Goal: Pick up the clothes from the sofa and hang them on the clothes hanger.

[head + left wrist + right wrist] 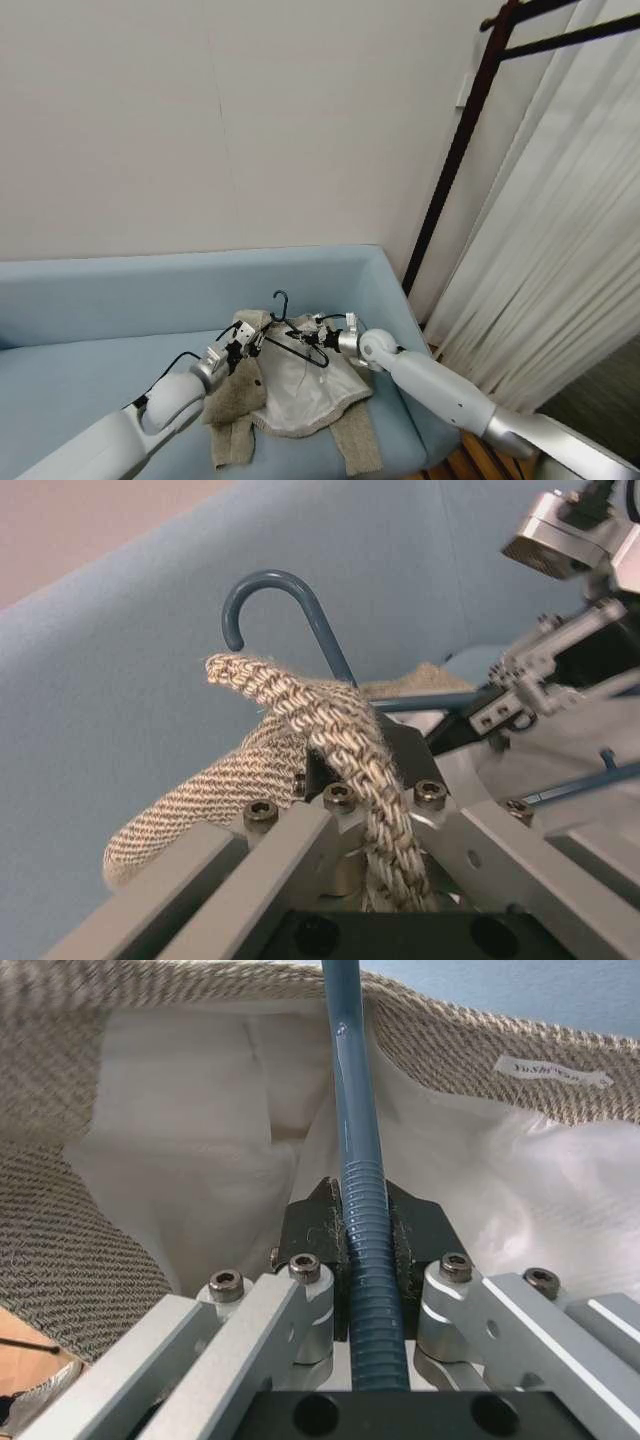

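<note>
Standing by the long light blue sofa [100, 300], I see a beige knitted cardigan [300, 395] with a white lining. It lies spread open on the seat, near the sofa end on the robot's right. One sleeve hangs toward the front edge of the seat.

A dark blue wire hanger [300, 350] lies on top of the open cardigan. Its hook points up in front of the sofa back.

The left claw [240, 350] is at the collar, on the side of the cardigan nearer the middle of the sofa. In the left wrist view the claw [362, 765] is clenched on the thick knitted edge of the cardigan [210, 790]. The edge is lifted into a loop just below the hanger [300, 600] hook.

The right claw [325, 335] is at the other side of the collar, just beside the hanger. In the right wrist view this claw [366, 1230] is clenched on the ribbed blue bar of the hanger [352, 1080]. The bar runs on over the white lining toward the knitted edge of the cardigan [60, 1250].

Past the sofa end on the robot's right stands a tall dark metal clothes rack [455, 150]. Beside it hangs a white curtain [560, 230].
</note>
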### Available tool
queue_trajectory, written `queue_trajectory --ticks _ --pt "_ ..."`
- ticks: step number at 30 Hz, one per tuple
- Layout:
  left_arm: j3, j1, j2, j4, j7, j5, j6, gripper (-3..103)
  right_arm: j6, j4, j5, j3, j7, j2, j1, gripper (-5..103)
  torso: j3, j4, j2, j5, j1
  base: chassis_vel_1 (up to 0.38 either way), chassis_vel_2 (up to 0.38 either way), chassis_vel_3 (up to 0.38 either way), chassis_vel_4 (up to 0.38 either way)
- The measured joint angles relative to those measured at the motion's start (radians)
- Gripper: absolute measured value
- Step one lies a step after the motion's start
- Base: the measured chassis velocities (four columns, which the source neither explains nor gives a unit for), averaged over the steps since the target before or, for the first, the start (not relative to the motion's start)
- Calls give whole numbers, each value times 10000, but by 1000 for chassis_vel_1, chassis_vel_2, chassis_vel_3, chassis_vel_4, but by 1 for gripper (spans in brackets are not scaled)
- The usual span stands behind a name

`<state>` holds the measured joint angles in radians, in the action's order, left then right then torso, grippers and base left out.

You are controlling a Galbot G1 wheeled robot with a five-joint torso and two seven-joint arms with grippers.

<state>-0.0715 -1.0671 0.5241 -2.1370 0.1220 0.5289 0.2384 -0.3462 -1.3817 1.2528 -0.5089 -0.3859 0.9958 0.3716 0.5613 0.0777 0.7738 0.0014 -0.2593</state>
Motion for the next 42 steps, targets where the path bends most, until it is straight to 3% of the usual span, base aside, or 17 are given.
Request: queue_trajectory --ticks 4,12,21,39,42 --pt "-294 -716 -207 -73 226 -302 56 0 19 6 -208 -152 -70 166 134 8 0 0 0 0 1 0 0 0 0" --pt "68 -838 118 407 421 -695 554 0 77 541 -612 -597 -261 653 -250 8 2 5 0 -1 0 0 0 0 0" --pt "-272 -1987 -40 -15 538 -1088 711 0 345 2347 -1631 -859 -689 1661 -714 8 2 1 0 0 0 0 0 0 0" --pt "69 -1555 896 1182 792 -1083 553 -2 1207 3707 -3199 -1326 -299 2980 -1124 8 1 0 -1 -1 0 0 0 0 0" --pt "150 -1375 1069 1263 912 -991 507 7 1416 3969 -3387 -1300 -139 3153 -1165 8 1 1 -2 0 0 0 0 0 0"
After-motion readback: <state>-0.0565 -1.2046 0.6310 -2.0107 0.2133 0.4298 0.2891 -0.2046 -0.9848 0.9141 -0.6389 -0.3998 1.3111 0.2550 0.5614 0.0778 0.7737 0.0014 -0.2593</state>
